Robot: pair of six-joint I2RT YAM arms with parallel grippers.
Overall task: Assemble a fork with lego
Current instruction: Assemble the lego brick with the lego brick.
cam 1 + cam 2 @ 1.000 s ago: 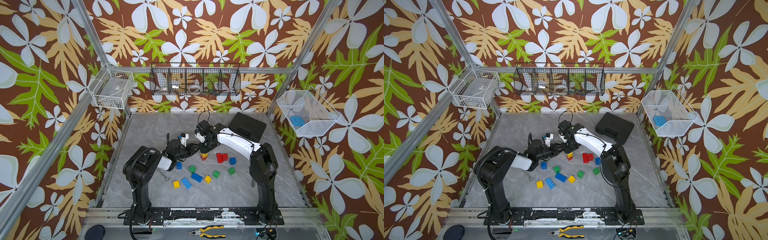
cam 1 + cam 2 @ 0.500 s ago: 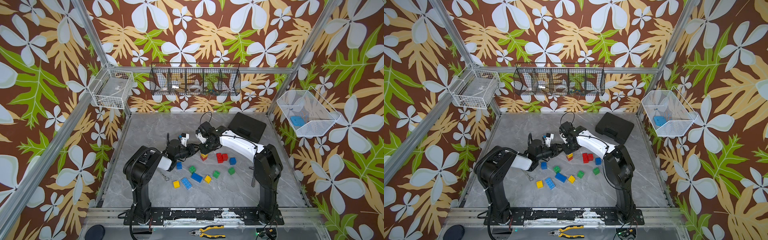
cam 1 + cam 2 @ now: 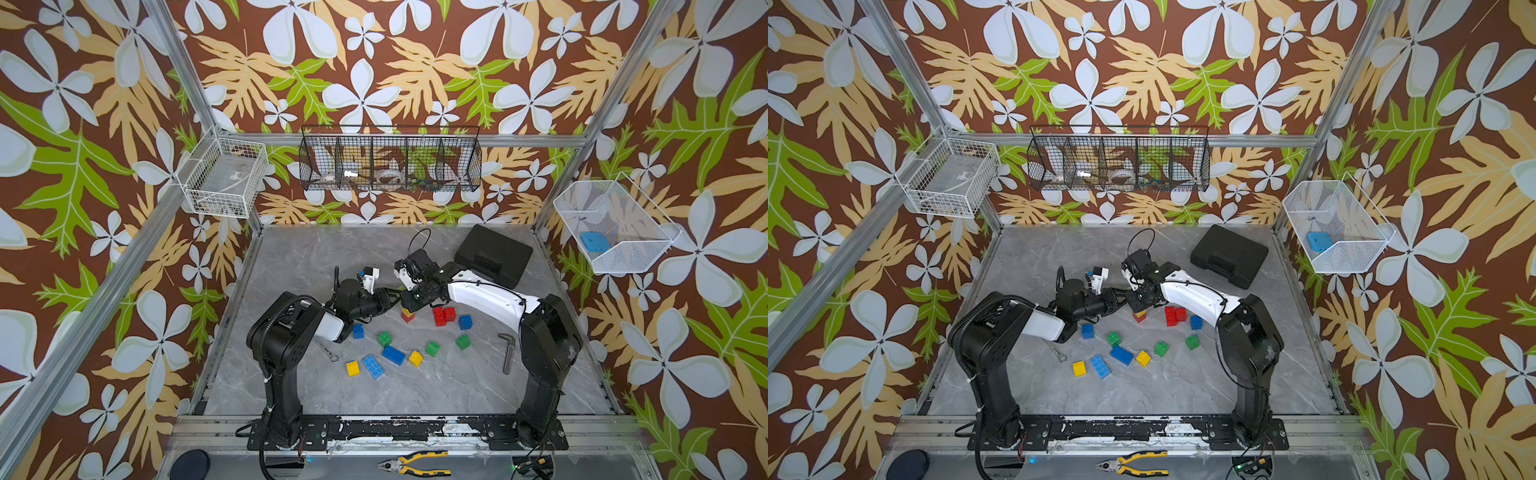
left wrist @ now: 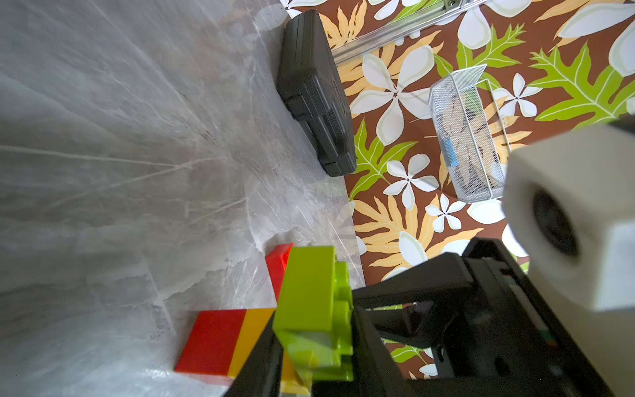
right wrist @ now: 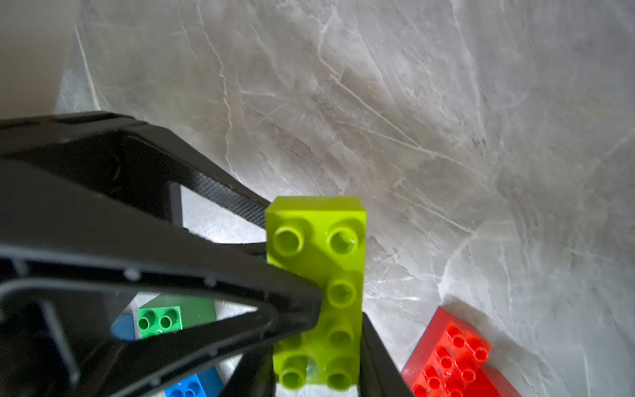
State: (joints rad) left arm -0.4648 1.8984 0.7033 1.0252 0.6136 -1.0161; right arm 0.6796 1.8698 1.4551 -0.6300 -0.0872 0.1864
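Clenching my right claw (image 5: 318,373) across the width of the lime brick (image 5: 343,264), I am holding it studs-up right over the red-and-yellow stack (image 3: 407,315) near the middle of the table (image 3: 316,266). Whether it is already touching the stack, I cannot tell. My left claw (image 3: 390,295) is reaching in from the side. One finger is lying across the studs and the other is meeting the brick's edge, but I cannot tell whether that claw is truly pinching or only resting there.

Two claws on one brick is what is worrying me. If they are pulling even slightly against each other, the brick could twist or pop out of both. Nothing is bracing the stack, so a press that is off-centre could tip it or skate it across the smooth surface. The finger covering the studs is also blocking my view of the alignment. A sideways slip could knock into the loose bricks (image 3: 444,315) lying just beside it.
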